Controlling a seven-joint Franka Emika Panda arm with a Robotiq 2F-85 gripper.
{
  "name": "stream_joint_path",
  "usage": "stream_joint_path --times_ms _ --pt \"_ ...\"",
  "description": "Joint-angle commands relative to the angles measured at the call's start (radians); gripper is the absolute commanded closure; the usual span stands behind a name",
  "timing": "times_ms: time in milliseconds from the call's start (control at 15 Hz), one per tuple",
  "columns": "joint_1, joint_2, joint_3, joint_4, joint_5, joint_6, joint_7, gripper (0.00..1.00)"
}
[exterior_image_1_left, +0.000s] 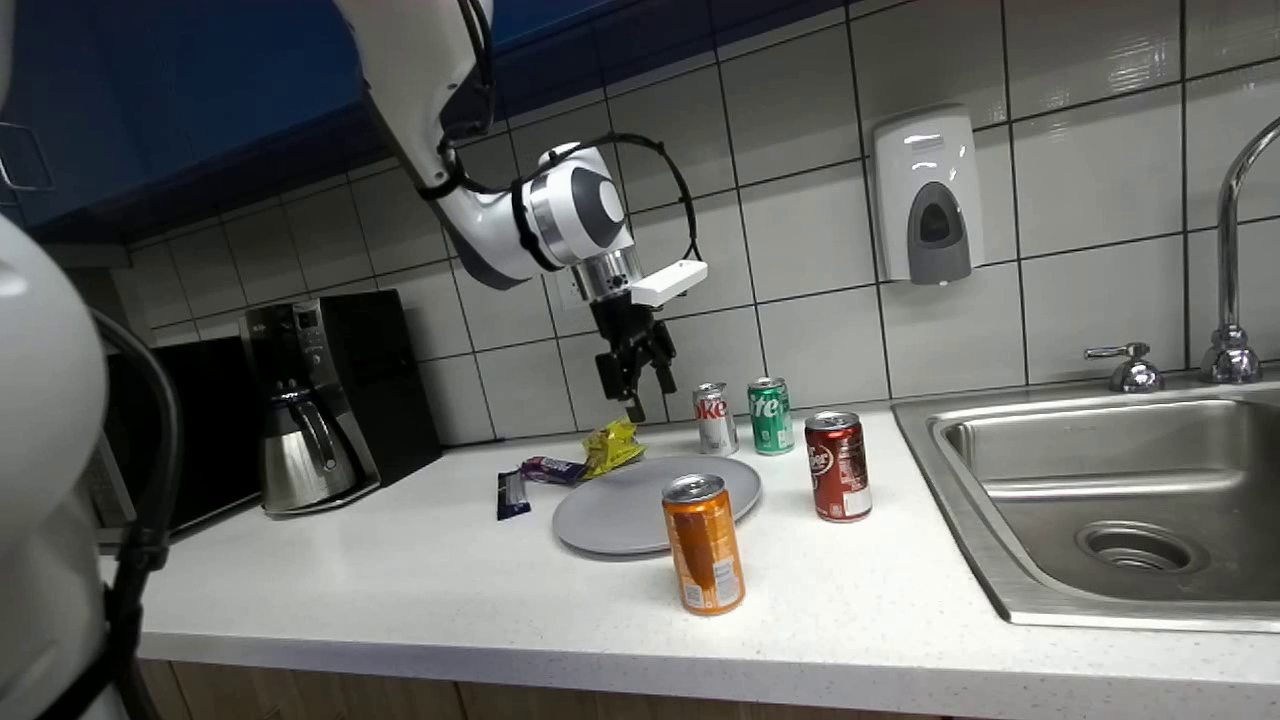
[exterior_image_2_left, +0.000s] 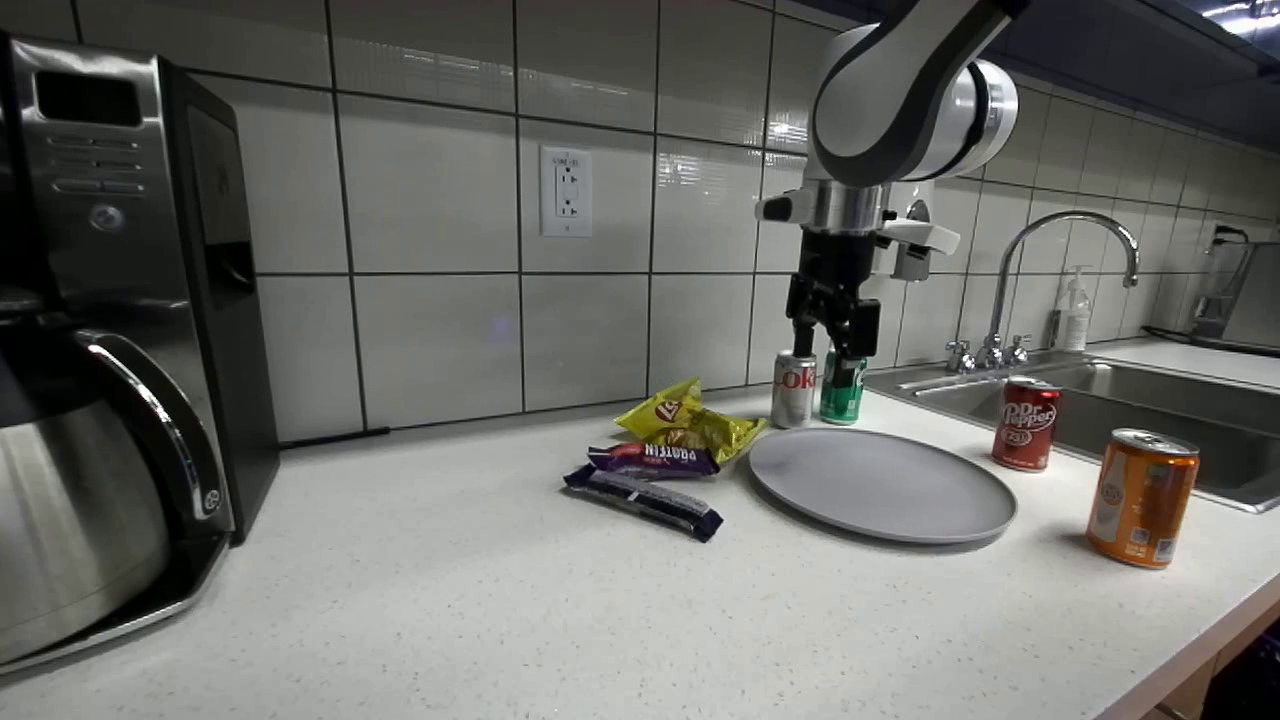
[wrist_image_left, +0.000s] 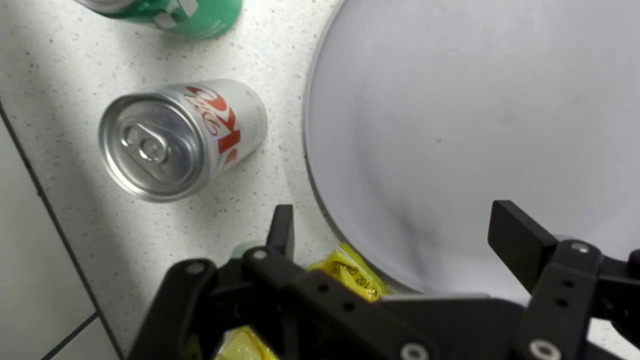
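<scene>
Empty and spread wide, my gripper (wrist_image_left: 392, 214) hangs above the counter near the back edge of a grey round plate (wrist_image_left: 450, 125). Nearest below it lies a crumpled yellow snack bag (exterior_image_2_left: 690, 428), partly hidden by the fingers in the wrist view. A silver Coke can (wrist_image_left: 230, 120) stands upright just off the plate's rim, with a green can (wrist_image_left: 200, 17) beside it, cut off by the frame. Two dark-wrapped bars, a purple one (exterior_image_2_left: 655, 462) and a navy one (exterior_image_2_left: 645, 502), lie in front of the bag. The gripper touches none of these.
A red Dr Pepper can (exterior_image_1_left: 838, 470) and an orange can (exterior_image_1_left: 703, 548) stand around the plate. The steel sink (exterior_image_1_left: 960, 520) borders the counter on one side, a coffee maker (exterior_image_1_left: 350, 390) on the opposite side. Behind runs a tiled wall (exterior_image_2_left: 430, 350).
</scene>
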Motion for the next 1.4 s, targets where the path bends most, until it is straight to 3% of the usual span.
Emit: stream_joint_path --times_ms 0,1333 --pt "-0.019 0.044 -0.005 0.077 0.008 -0.020 -0.047 0.00" --pt "-0.082 0.162 0.001 0.289 0.050 -0.048 -0.092 0.00"
